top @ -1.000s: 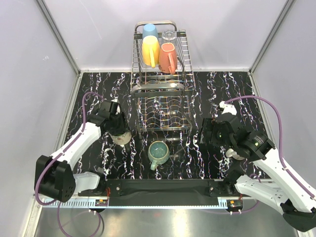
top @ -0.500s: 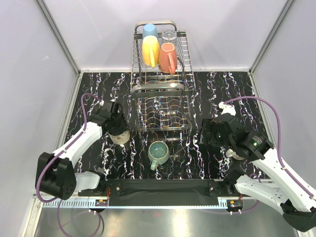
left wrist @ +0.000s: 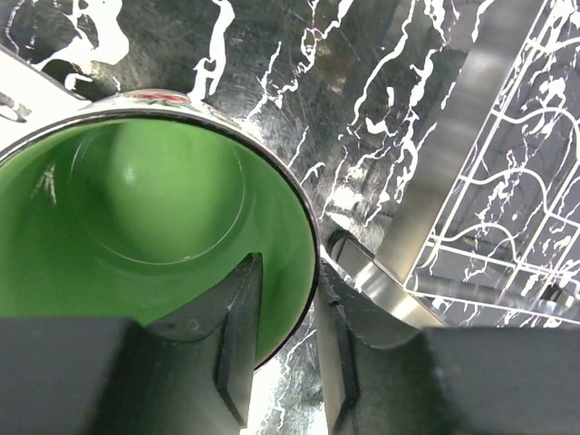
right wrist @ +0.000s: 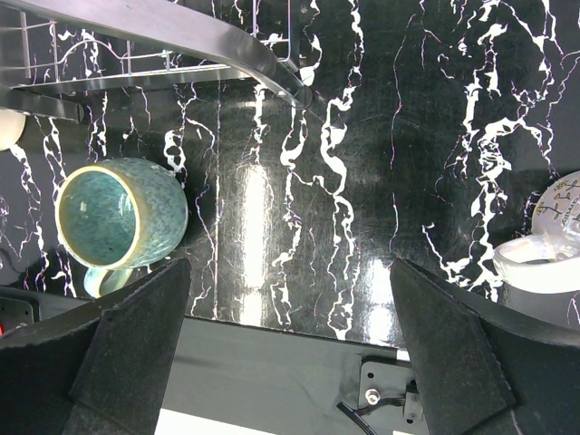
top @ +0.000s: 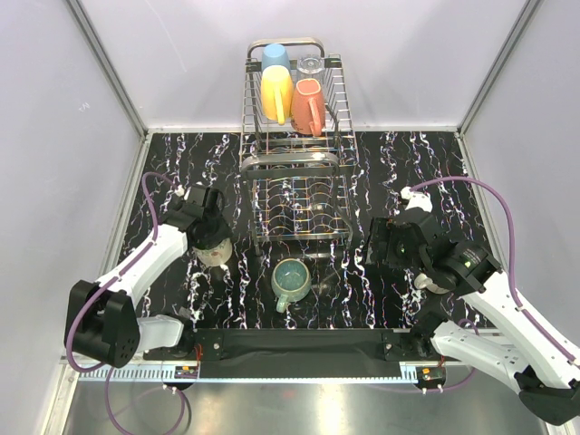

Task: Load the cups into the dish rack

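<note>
Left tool (left wrist: 288,349) straddles the green-lined cup (left wrist: 154,208) at its rim.

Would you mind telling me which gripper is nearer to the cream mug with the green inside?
Left. The left gripper straddles the rim of the cream mug, one finger inside, one outside. The right gripper hangs open on the other side of the dish rack, well away.

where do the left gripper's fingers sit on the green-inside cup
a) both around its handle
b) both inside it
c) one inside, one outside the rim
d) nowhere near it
c: the left wrist view shows the left gripper straddling the rim of the green-inside cup, with one finger inside the cup and the other outside its wall.
</note>
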